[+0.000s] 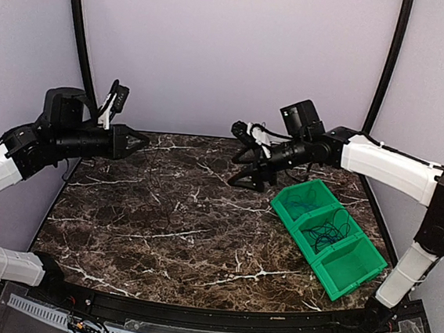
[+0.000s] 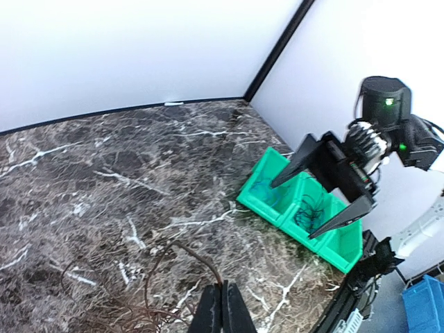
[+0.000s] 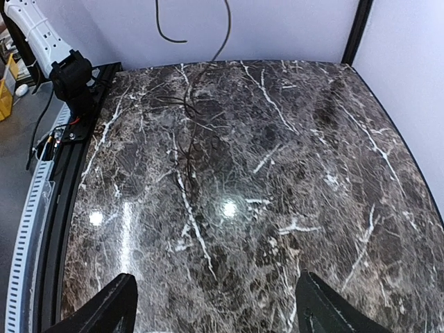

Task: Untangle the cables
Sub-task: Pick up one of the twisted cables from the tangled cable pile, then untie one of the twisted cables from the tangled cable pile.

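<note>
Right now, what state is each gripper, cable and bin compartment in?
Left gripper: shut on loose cable.
Right gripper: open, empty.
Loose cable: pinched, hanging slack.
Blue cable: coiled in far compartment of bin.
Black cable: coiled in middle compartment.
Near compartment: empty.

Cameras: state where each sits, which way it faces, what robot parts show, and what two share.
Top external: above and behind the bases, looking down on the marble table; both arms, left gripper and right gripper show.
Left wrist: on the left arm, facing right toward the green bin; own shut fingers show, a dark cable running to them.
Right wrist: on the right arm, facing left over the marble; own open fingertips and left arm's base show.
Shared: top and left wrist both show the bin and right gripper.
</note>
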### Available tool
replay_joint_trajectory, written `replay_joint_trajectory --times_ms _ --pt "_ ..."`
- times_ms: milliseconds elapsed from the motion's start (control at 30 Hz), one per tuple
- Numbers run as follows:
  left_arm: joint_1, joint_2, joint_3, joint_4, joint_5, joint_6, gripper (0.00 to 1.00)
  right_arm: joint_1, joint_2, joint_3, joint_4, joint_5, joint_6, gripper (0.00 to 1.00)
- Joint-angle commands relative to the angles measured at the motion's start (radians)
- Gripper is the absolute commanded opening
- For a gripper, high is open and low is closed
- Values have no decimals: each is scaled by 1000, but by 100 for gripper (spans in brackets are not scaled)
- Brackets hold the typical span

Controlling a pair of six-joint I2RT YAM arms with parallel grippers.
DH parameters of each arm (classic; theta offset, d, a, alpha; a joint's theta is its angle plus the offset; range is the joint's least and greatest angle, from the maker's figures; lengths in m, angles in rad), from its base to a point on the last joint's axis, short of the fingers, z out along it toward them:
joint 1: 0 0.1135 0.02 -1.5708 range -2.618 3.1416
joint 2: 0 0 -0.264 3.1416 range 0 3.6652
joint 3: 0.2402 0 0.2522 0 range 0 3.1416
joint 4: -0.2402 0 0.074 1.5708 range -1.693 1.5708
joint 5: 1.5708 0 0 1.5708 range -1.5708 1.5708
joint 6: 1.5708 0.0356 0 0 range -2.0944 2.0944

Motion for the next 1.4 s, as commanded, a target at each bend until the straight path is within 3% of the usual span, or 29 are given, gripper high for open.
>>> replay_joint_trajectory --times_ms 0,233,367,433,500,567,600,833,933,1033,1233,1367 --pt "-2 5 73 87 169 30 0 112 112 175 -2 41 62 82" --pt "-11 15 164 118 217 -17 0 218 295 411 28 24 118 86" --pt "-15 3 166 136 209 -36 0 237 336 383 194 39 214 86" --pt "-15 -7 169 150 202 -51 0 243 365 349 271 78 251 81" --pt "-16 -14 184 163 199 -66 0 241 390 307 346 113 289 61" --pt "-16 -16 213 162 196 -71 0 239 426 291 374 116 302 26" --pt "-17 -14 242 154 193 -72 0 240 443 291 370 111 307 17" --pt "-18 18 404 111 164 -81 0 236 491 201 395 107 366 3" --pt "-18 33 494 94 111 -78 0 225 481 160 391 72 377 8" --pt "-18 57 531 68 85 -77 0 215 416 110 383 43 330 24" --pt "-18 41 408 117 84 -127 0 206 207 52 346 120 223 61" --pt "-19 28 332 163 81 -154 0 206 139 104 256 153 158 75"
